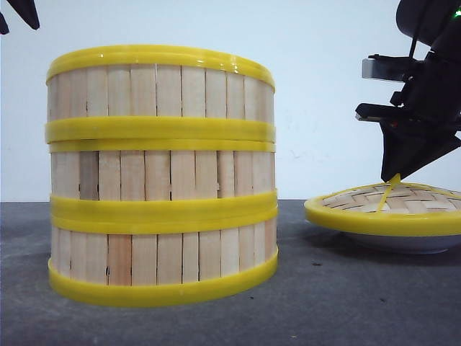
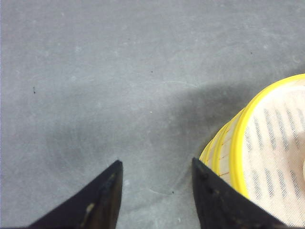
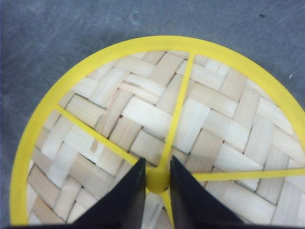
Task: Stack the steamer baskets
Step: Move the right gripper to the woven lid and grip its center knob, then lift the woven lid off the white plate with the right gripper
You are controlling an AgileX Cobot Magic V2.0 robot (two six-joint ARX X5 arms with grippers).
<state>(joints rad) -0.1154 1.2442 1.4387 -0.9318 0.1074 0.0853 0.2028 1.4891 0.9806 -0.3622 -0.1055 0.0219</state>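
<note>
While the steamer baskets [image 1: 161,176] stand stacked, right jaws flank the lid [image 3: 190,124] knob.

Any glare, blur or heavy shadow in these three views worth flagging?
Front view: even light, a faint sheen on the top rim of the steamer baskets, soft shadow under the lid. Left wrist view: broad shadow on the table, slightly soft. Right wrist view: lid sharp, right gripper blurred.

The three stacked steamer baskets [image 1: 162,176] have pale vertical wooden slats banded by bright yellow rims. Right of them, the lid [image 1: 385,209] shows a pale herringbone weave, yellow ribs and rim. The table [image 1: 324,303] is speckled dark grey.
</note>
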